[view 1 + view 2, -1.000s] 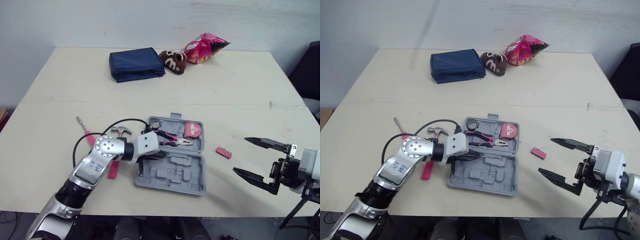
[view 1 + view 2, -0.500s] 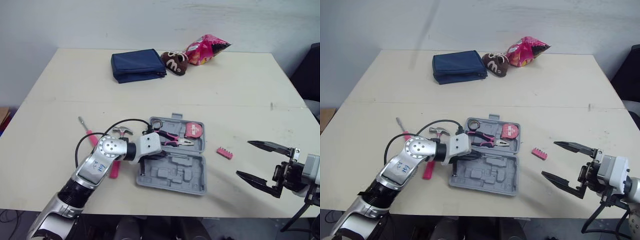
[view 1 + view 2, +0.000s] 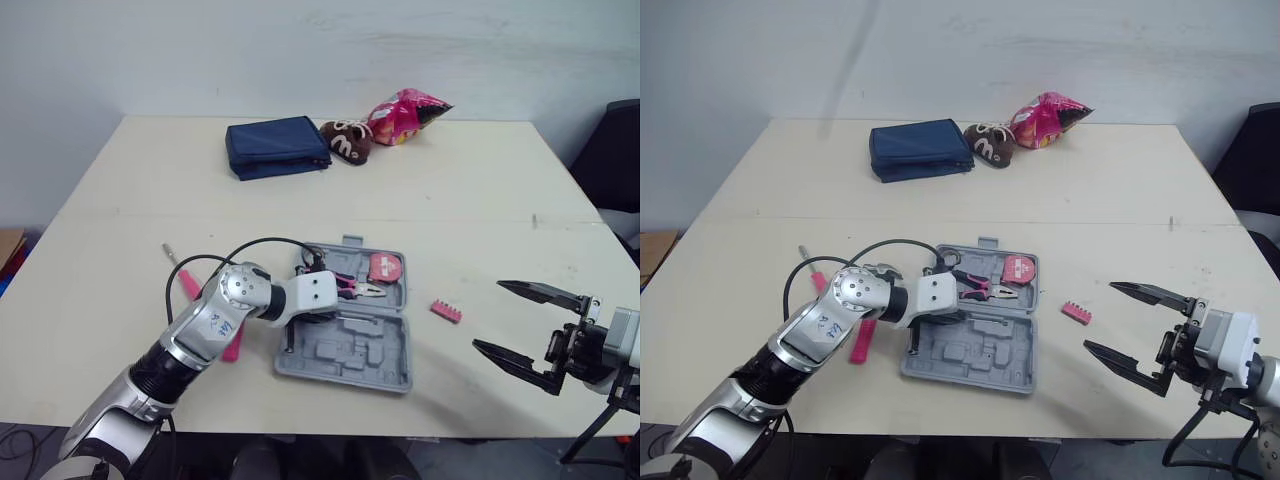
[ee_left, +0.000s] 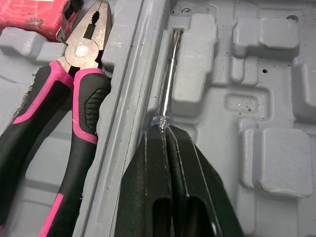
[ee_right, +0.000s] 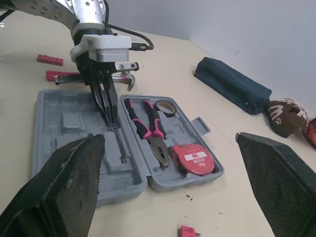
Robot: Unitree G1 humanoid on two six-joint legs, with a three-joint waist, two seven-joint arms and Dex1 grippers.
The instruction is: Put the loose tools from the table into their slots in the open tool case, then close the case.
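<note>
The two head eyes are looking forward and down over the whole worktop [image 3: 480, 200], with the tool case [image 3: 345, 352] sitting at lower centre of both frames. The left wrist camera is peering along the left pincer [image 4: 164, 132] from very close at the screwdriver [image 4: 168, 84] and pliers [image 4: 79, 64]. The right wrist camera, riding behind the right pincer [image 3: 488, 316], is looking low across the worktop, sharing that case.

Table [image 3: 480, 190], open tool case [image 3: 345, 355], pink bit strip [image 3: 446, 312], navy pouch [image 3: 277, 146], snack bag [image 3: 405, 104]
</note>
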